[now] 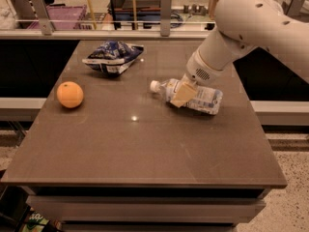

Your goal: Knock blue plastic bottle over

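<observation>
The blue plastic bottle (203, 97) is a clear bottle with a white cap and a white-and-blue label. It lies on its side on the brown table (145, 144), right of centre, with the cap pointing left. My gripper (183, 94) reaches down from the white arm at the upper right. Its tan tip lies against the bottle's middle, just right of the neck.
An orange (70, 94) sits at the table's left side. A blue-and-white snack bag (113, 57) lies at the back, left of centre. A rail with shelves and clutter runs behind the table. The table's right edge is close to the bottle.
</observation>
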Controlling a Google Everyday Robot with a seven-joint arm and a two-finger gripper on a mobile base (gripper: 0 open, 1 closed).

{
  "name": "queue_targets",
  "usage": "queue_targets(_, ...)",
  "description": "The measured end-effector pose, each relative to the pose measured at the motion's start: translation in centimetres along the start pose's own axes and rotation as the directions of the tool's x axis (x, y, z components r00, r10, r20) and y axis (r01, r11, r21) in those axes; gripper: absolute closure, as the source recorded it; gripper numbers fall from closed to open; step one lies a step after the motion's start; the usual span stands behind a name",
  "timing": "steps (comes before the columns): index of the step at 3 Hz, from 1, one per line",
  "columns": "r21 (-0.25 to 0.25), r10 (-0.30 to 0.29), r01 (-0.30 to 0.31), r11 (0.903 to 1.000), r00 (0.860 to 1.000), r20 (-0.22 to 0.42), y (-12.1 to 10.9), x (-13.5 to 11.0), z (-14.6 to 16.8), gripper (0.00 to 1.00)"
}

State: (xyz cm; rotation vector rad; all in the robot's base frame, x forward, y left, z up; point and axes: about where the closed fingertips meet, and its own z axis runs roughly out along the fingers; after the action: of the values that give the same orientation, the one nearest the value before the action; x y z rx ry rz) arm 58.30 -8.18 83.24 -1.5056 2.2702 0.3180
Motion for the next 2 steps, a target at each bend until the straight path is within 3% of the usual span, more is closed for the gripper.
queue_targets(1, 0.000, 0.000, 0.000, 1.0000, 1.000, 0.000, 0.00, -0.07, -0.13, 0.85)
queue_targets(2, -0.002, -0.002, 0.002, 1.0000, 1.000, -0.001, 0.09, -0.14, -0.06, 0.62)
